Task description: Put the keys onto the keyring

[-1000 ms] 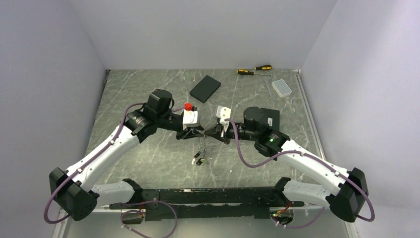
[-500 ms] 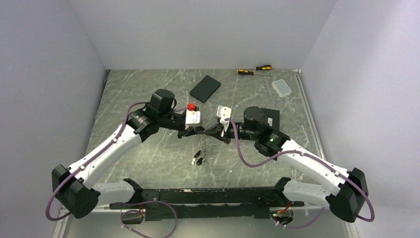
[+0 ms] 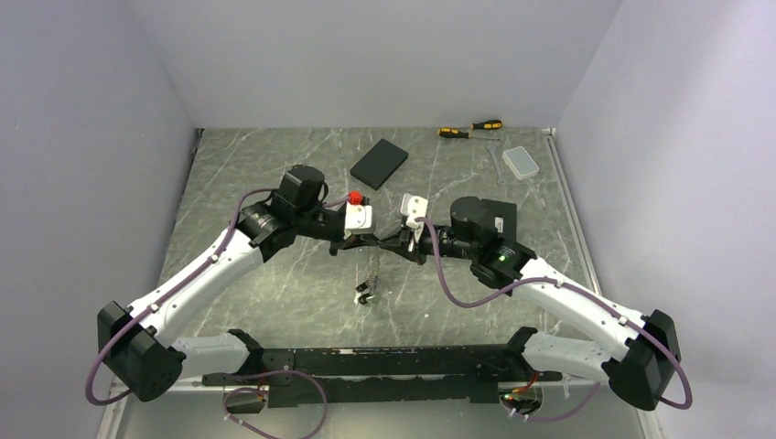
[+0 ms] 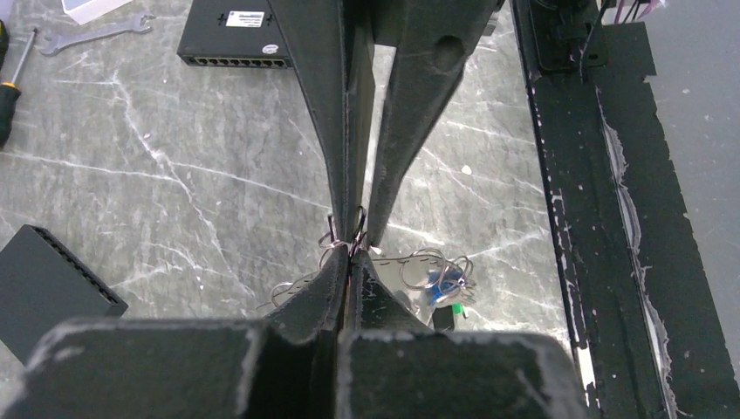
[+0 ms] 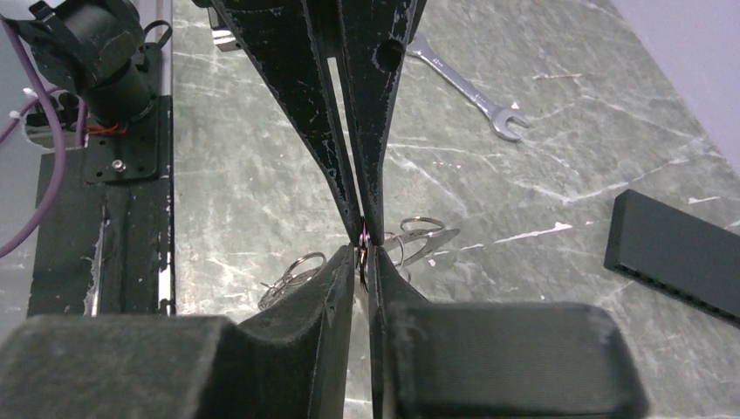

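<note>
My left gripper [image 3: 367, 242] and right gripper [image 3: 386, 241] meet tip to tip above the table's middle. In the left wrist view the left gripper [image 4: 352, 253] is shut on a thin silver wire, part of the keyring [image 4: 425, 250]. In the right wrist view the right gripper [image 5: 362, 249] is shut on the same thin wire, with only a sliver of gap between its fingers. The loop hangs from the tips down to the keys [image 3: 364, 294]. The keys [image 4: 445, 286], with blue, green and black heads, hang bunched above the table. More small rings [image 5: 295, 272] show below.
A black box [image 3: 379, 163] lies behind the grippers. Two screwdrivers [image 3: 469, 129], a wrench [image 3: 494, 157] and a clear plastic box [image 3: 522, 162] are at the back right. A black network switch [image 4: 236, 39] lies under the right arm. The black base rail [image 3: 384, 361] runs along the near edge.
My left gripper has moved slightly right, up to the right gripper's tips. The wire between the tips and the keys now hangs straighter. The right arm has hardly moved.
</note>
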`<state>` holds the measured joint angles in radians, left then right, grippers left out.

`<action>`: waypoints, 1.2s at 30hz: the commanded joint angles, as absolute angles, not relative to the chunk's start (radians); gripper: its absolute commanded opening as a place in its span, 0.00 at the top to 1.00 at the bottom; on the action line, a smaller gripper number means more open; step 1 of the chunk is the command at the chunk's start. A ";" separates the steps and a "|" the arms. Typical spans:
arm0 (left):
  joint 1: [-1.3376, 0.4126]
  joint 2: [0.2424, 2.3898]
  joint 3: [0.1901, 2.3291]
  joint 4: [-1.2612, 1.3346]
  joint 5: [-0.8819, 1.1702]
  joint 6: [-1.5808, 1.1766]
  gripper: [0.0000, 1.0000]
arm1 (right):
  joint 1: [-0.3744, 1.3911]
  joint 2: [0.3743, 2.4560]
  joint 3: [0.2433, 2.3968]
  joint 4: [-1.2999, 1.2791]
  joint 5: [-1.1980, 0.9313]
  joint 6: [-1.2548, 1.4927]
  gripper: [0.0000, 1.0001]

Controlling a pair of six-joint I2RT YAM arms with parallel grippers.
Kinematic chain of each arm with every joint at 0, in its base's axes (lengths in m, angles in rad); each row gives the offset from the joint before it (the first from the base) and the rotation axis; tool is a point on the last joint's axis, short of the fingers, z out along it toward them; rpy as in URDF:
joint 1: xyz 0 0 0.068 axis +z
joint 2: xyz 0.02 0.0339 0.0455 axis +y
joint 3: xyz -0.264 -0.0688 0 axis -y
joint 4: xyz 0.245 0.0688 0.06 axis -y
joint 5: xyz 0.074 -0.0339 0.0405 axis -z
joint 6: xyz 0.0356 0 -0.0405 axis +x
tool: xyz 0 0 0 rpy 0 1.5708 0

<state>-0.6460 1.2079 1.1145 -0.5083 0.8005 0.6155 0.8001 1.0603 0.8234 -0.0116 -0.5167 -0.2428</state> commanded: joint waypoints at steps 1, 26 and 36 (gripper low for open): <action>-0.654 1.161 1.106 -0.383 0.799 0.558 1.00 | 0.805 1.017 0.815 0.064 -0.517 -0.219 0.79; -0.640 1.083 1.078 -0.316 0.798 0.494 1.00 | 0.806 0.935 0.744 0.060 -0.494 -0.172 0.82; -0.639 1.069 1.078 -0.311 0.804 0.486 1.00 | 0.806 0.942 0.744 0.061 -0.499 -0.176 0.99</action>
<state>-0.6449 1.1107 1.0641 -0.3840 0.7872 0.4999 0.8013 0.9466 0.7525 0.0620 -0.4911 -0.1825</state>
